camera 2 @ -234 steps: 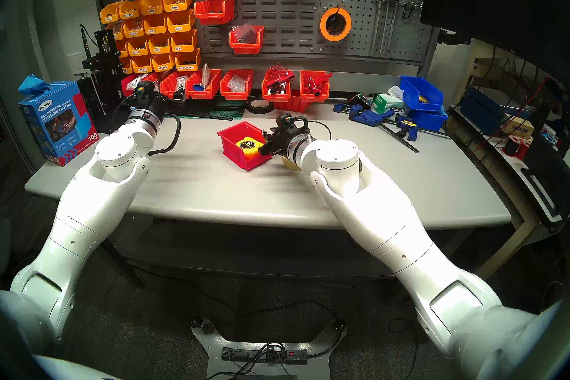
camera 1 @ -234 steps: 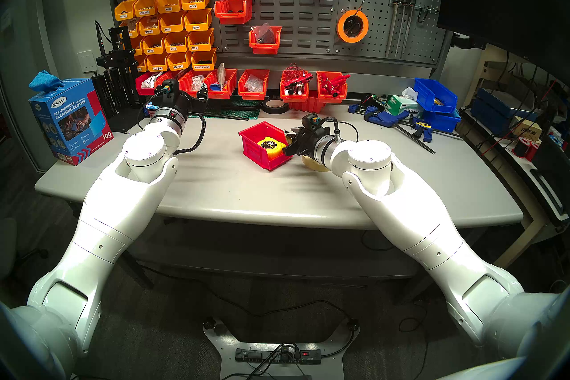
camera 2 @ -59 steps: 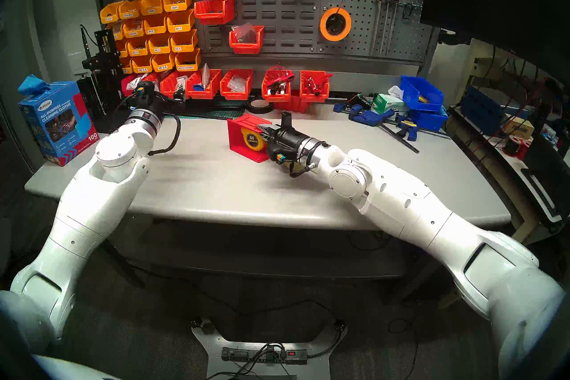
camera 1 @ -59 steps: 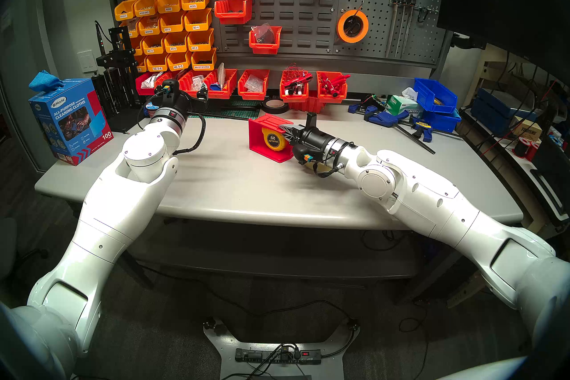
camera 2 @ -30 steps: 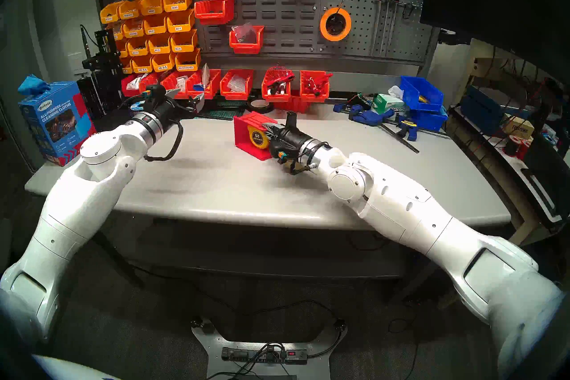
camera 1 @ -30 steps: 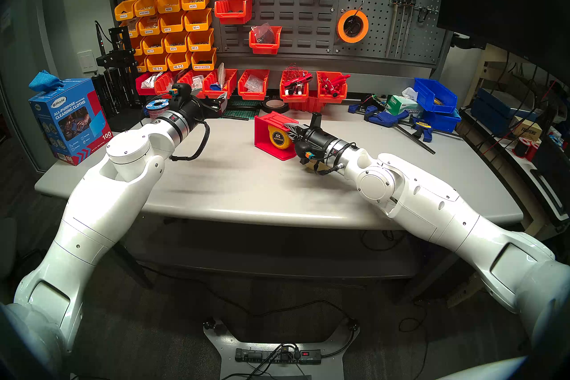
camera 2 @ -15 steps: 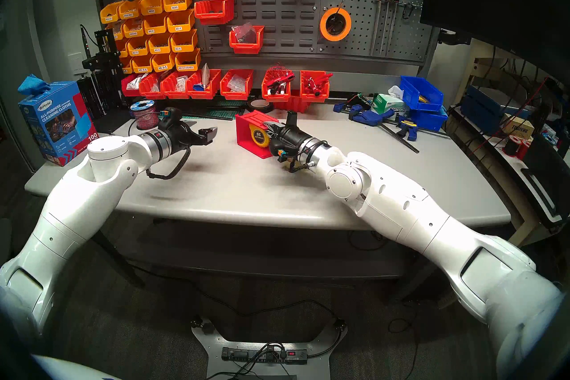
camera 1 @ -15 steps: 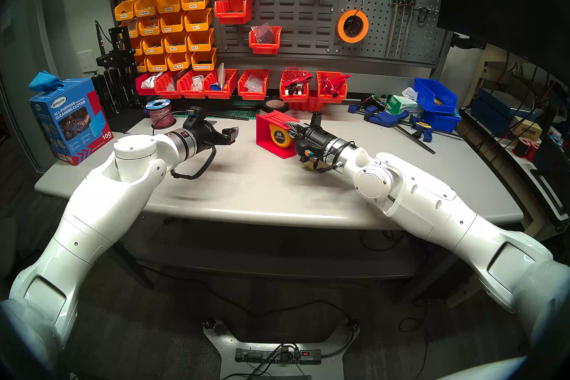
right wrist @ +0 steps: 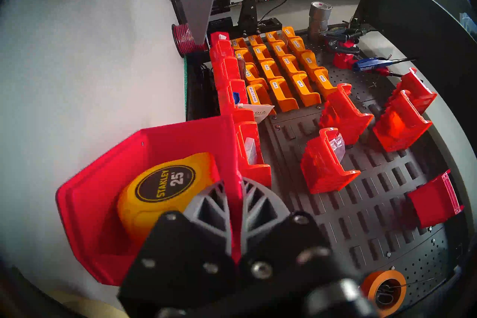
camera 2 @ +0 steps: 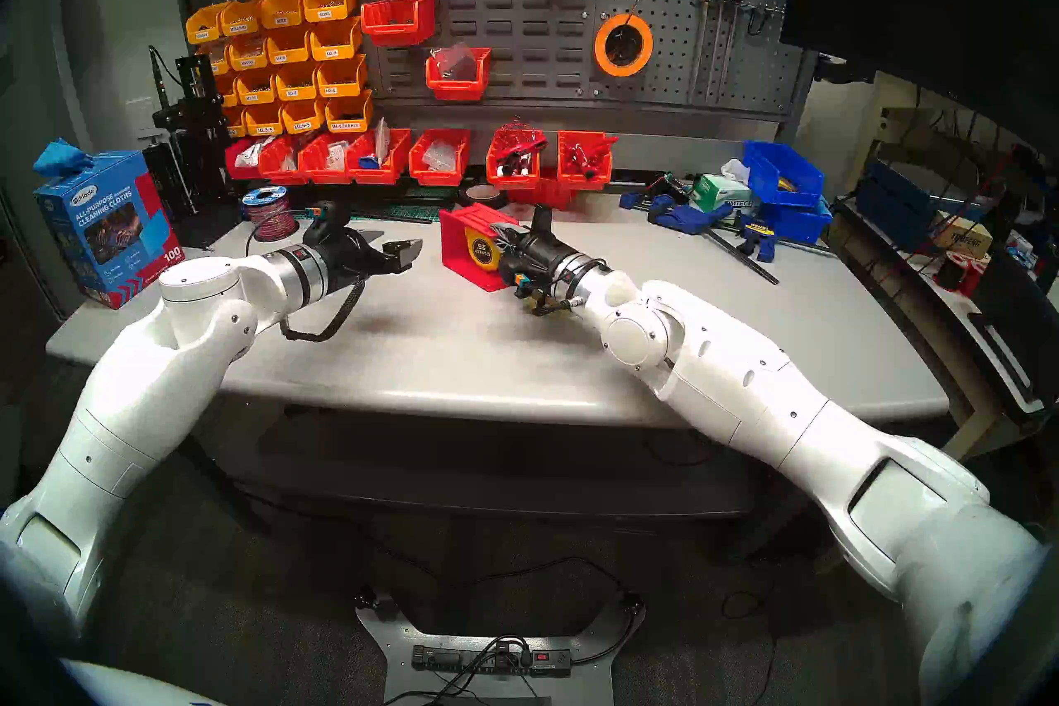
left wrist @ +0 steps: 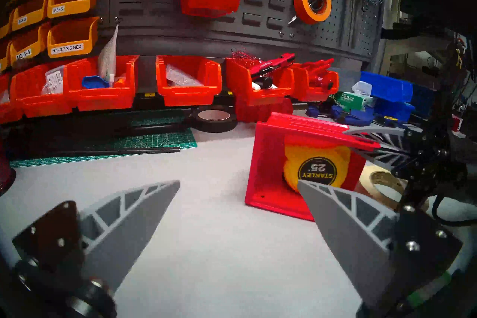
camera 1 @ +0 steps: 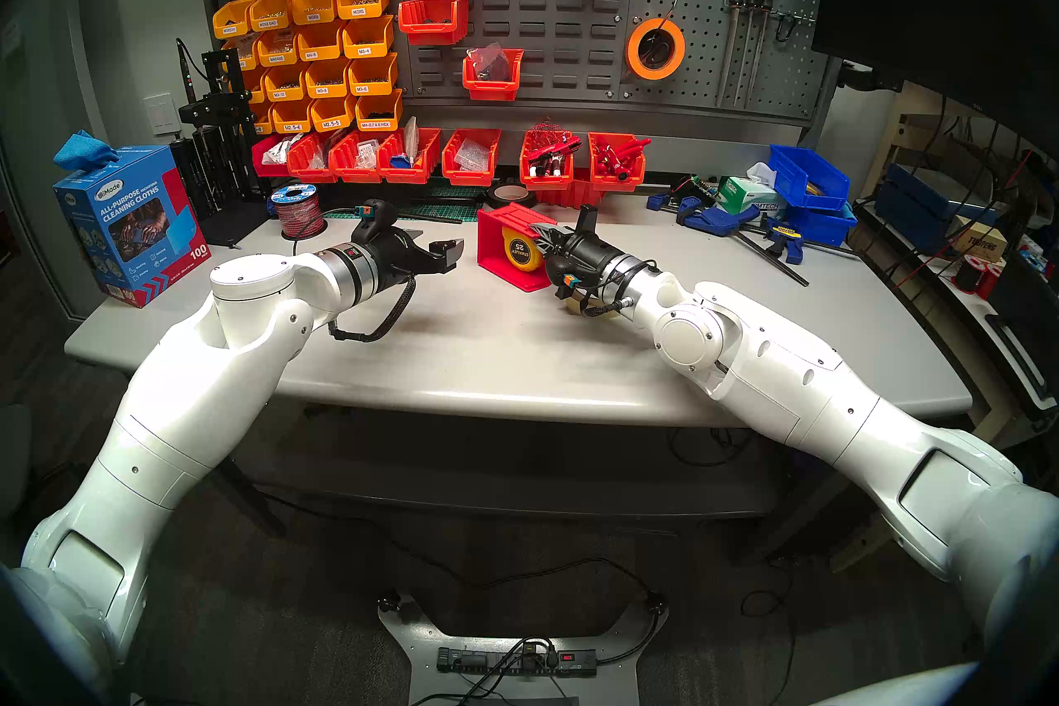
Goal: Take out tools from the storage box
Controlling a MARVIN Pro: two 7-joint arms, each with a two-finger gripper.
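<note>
The red storage box [camera 1: 516,218] lies tipped on its side at the table's middle, with its opening facing left and toward me. Inside it sits the yellow tape measure [camera 1: 520,249] with the black "25" label [left wrist: 317,171]. My right gripper [camera 1: 544,235] is shut on the box's upper side wall [right wrist: 232,155], one finger inside and one outside. The cream masking-tape roll [left wrist: 382,180] lies flat on the table beside the box, under my right wrist [camera 1: 573,306]. My left gripper [camera 1: 438,243] hovers open just left of the box, holding nothing, pointing at the opening [left wrist: 238,182].
A black tape roll [camera 1: 510,196] and a row of orange-red bins [camera 1: 401,160] stand behind the box. A red wire spool [camera 1: 295,212] and a blue cloth carton [camera 1: 129,223] are at the left. Blue clamps [camera 1: 722,218] and blue bins [camera 1: 808,177] are at the right.
My left arm swung from the back left to just left of the box, gripper open. The right gripper kept its hold on the tipped box and nudged it slightly.
</note>
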